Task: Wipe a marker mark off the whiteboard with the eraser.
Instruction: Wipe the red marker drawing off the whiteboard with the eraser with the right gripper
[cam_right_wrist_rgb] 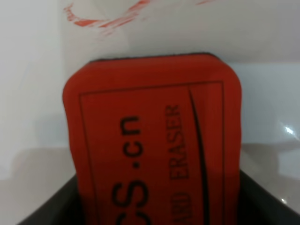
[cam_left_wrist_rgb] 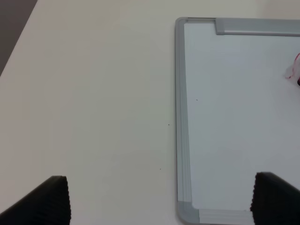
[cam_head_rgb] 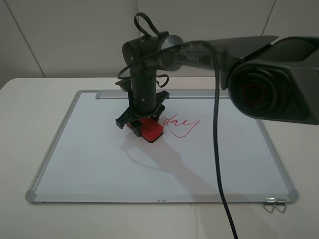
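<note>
The left gripper [cam_left_wrist_rgb: 161, 199] hangs over the table with its ribbed black fingers [cam_left_wrist_rgb: 51, 201] wide apart and nothing between them. The right gripper [cam_head_rgb: 143, 122] is clamped on the eraser [cam_right_wrist_rgb: 154, 140], a red block with rounded corners, black lettering and dark felt beneath. The marker mark [cam_right_wrist_rgb: 93, 19], the red word "day", lies just beyond the eraser's edge farthest from the fingers. I would keep the felt flat on the glossy board and push forward over the word "day" [cam_head_rgb: 180, 125] just beside the eraser
</note>
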{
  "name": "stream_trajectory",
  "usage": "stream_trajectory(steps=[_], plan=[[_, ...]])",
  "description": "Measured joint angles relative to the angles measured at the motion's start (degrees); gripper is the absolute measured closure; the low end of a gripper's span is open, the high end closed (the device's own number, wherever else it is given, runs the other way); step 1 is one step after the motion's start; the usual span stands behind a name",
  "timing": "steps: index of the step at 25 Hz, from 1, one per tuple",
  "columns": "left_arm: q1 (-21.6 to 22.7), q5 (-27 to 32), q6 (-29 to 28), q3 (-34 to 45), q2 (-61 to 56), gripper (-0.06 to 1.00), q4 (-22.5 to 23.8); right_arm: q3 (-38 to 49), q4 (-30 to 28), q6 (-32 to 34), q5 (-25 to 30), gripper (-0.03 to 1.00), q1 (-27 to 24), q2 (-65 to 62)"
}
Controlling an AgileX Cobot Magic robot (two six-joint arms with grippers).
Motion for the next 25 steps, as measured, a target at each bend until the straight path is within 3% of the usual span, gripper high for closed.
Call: stream_trajectory(steps=[4, 8, 25], plan=[[0.0, 0.0, 0.0, 0.0, 0.0, 0.17, 0.0, -8.4, 1.2, 1.4, 4.8, 0.46, -0.9, 3.9], [0.0, 0.0, 0.0, 0.0, 0.0, 0.17, 0.0, -14.3, 1.1, 1.4, 1.5, 0.46, -1.7, 6.5], [0.0, 0.0, 0.0, 0.0, 0.0, 0.17, 0.0, -15.1, -0.7, 1.4, 0.1, 0.46, -1.7, 7.1]])
